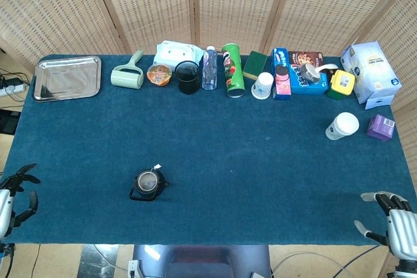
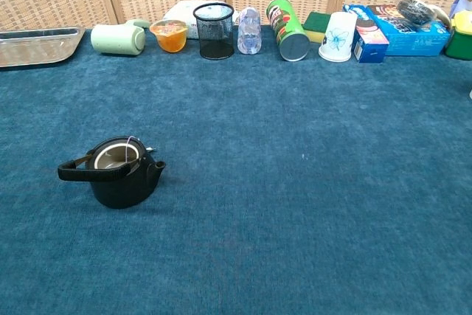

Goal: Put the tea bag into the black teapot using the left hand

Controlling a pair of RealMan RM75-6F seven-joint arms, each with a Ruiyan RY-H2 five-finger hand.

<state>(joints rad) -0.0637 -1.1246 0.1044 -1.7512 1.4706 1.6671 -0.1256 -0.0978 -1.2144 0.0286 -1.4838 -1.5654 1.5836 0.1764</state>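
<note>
The black teapot (image 1: 148, 185) (image 2: 116, 175) stands lidless on the blue cloth at the front left. A pale tea bag (image 2: 112, 158) lies inside it, and its string with a small white tag (image 1: 156, 168) hangs over the rim. My left hand (image 1: 12, 201) is off the table's front left corner, fingers apart, holding nothing. At the front right corner, my right hand (image 1: 393, 223) also hangs with its fingers spread and empty. Neither hand shows in the chest view.
A steel tray (image 1: 67, 77) lies at the back left. Along the back edge stand a green roller (image 1: 128, 75), a mesh cup (image 1: 187, 77), a bottle (image 1: 209, 68), a chips can (image 1: 232, 69) and boxes. A paper cup (image 1: 341, 125) and purple box (image 1: 380, 127) sit at right.
</note>
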